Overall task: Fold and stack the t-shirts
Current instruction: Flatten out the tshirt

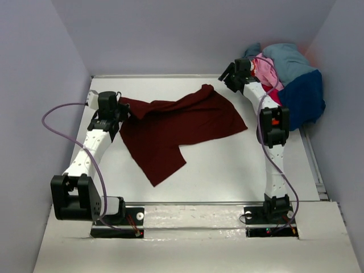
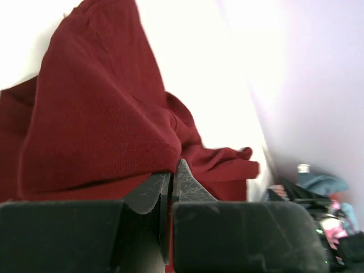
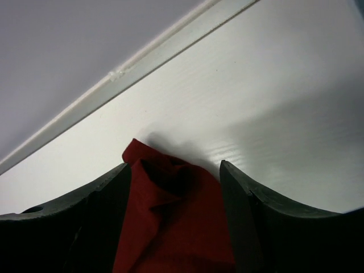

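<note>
One shirt laid out: the maroon shirt (image 1: 182,128) lies spread and wrinkled in the middle of the table (image 1: 227,165).
Left gripper (image 1: 120,107): clenched on the left edge of the maroon shirt. In its own camera the jaws are pressed together, with a fold of cloth bunched over them.
Right gripper (image 1: 229,77): jaws apart, at the far right just beside the pile. A corner of dark red cloth shows between the fingers (image 3: 102,193) — whether they touch it, I cannot tell.
Pile: pink shirt (image 1: 267,68), light blue shirt (image 1: 287,57), navy shirt (image 1: 304,96) and red shirt (image 1: 273,95) — heaped together at the far right corner.
</note>
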### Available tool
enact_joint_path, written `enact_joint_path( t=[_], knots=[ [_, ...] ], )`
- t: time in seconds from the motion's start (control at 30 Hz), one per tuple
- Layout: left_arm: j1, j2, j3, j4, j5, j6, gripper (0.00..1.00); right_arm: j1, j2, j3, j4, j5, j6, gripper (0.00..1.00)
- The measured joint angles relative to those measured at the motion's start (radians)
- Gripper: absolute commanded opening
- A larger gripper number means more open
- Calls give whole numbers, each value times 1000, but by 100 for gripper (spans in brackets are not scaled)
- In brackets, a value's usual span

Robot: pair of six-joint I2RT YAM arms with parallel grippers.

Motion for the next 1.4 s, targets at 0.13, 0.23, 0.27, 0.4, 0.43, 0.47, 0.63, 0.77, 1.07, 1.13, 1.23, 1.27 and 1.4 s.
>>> enact_joint_path(
  t=[0.13,0.23,0.27,0.4,0.43,0.47,0.63,0.77,1.07,1.13,1.23,1.27,1.4],
  knots=[
    [3,-10,-65,-23,4,0,6,0,-39,-60,-8,-14,-3,69],
    [3,-10,-114,-37,11,0,6,0,-44,-78,-8,-67,-22,67],
    [3,-10,-127,-37,14,0,6,0,-41,-74,-13,-91,-38,67],
    [3,-9,-163,-33,25,0,6,5,39,87,-53,-174,-114,67],
    [3,-9,-165,-31,27,0,6,8,53,116,-53,-179,-131,67],
    [3,-8,-165,-28,29,0,6,14,68,145,-54,-185,-158,67],
    [3,-5,-165,-14,30,0,6,41,85,174,-82,-177,-231,64],
    [3,2,-165,-13,30,0,6,54,84,151,-121,-164,-258,62],
    [3,19,-165,-13,31,0,6,53,58,23,-166,-158,-284,59],
    [3,19,-165,-13,31,0,6,55,60,44,-181,-154,-291,59],
    [3,19,-165,-13,31,0,6,59,60,64,-184,-146,-298,59],
    [3,19,-165,-12,31,0,6,60,60,65,-184,-145,-299,59],
    [3,19,-165,-12,31,0,6,60,60,65,-192,-143,-299,59]
  ],
)
